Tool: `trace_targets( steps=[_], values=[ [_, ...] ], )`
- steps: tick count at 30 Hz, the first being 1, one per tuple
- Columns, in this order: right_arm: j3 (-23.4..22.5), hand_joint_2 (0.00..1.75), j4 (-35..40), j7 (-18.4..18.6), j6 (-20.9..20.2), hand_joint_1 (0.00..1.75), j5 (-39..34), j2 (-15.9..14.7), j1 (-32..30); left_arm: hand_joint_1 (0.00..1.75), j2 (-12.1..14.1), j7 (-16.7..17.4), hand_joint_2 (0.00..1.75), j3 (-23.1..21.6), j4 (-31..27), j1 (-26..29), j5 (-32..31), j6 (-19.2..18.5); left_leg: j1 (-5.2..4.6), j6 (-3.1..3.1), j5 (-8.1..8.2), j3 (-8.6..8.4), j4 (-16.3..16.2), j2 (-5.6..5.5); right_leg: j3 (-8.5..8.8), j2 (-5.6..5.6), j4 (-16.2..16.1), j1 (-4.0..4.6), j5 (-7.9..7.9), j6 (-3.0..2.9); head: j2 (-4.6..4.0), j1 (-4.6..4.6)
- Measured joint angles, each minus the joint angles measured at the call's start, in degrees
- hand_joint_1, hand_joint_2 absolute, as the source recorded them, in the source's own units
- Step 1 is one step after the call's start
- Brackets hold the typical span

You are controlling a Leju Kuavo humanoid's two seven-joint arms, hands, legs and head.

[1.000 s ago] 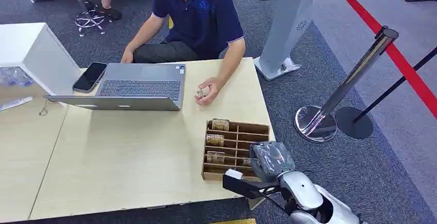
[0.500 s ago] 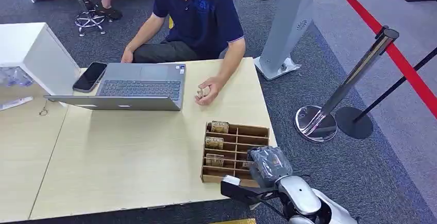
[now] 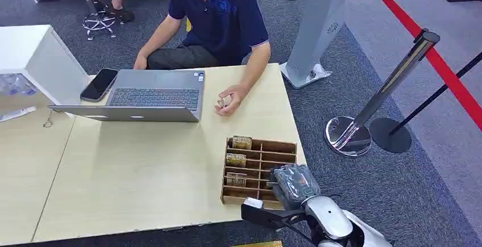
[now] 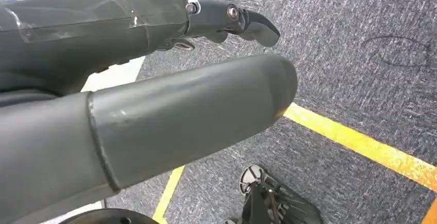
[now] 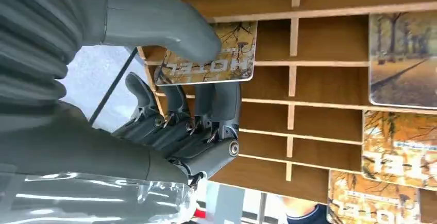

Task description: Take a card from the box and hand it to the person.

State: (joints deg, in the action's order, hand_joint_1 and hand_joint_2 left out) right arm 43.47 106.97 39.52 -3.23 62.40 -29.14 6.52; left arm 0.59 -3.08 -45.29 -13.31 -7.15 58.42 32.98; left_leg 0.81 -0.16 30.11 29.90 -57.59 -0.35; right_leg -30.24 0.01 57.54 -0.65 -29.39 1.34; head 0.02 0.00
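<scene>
Since a second earlier, the right hand (image 3: 293, 183) had slid toward seven o'clock over the box (image 3: 260, 168) at the desk (image 3: 142, 167) edge. Its thumb and fingers (image 5: 221, 100) pinched a card (image 5: 216, 59) standing in a near compartment. Three more cards (image 3: 236, 160) stood at nine o'clock. The left hand (image 4: 154, 100) hung over carpet, fingers apart, holding nothing. At twelve o'clock the person (image 3: 219, 20) rested a hand (image 3: 228, 99) beside a laptop (image 3: 149, 96).
</scene>
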Motion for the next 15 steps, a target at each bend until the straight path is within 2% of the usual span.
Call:
trace_targets(
  steps=[9,15],
  values=[
    [0.09,1.75,0.00,-1.20,1.12,1.45,1.79,0.37,0.26,0.00,0.00,0.04,0.00,-0.02,0.00,0.00,-0.44,-0.44,0.00,0.00,0.00,0.01,0.00,0.00,0.01,0.00,0.00,0.00,0.00,0.00,0.00,0.00],
    [-0.35,1.75,0.15,-4.66,1.44,1.47,4.70,1.03,1.55,0.00,0.02,0.00,0.00,-0.11,0.00,0.00,-0.92,-0.74,0.00,0.00,0.00,0.03,0.00,0.00,0.01,-0.01,0.00,0.00,0.00,0.00,0.00,0.02]
  ],
)
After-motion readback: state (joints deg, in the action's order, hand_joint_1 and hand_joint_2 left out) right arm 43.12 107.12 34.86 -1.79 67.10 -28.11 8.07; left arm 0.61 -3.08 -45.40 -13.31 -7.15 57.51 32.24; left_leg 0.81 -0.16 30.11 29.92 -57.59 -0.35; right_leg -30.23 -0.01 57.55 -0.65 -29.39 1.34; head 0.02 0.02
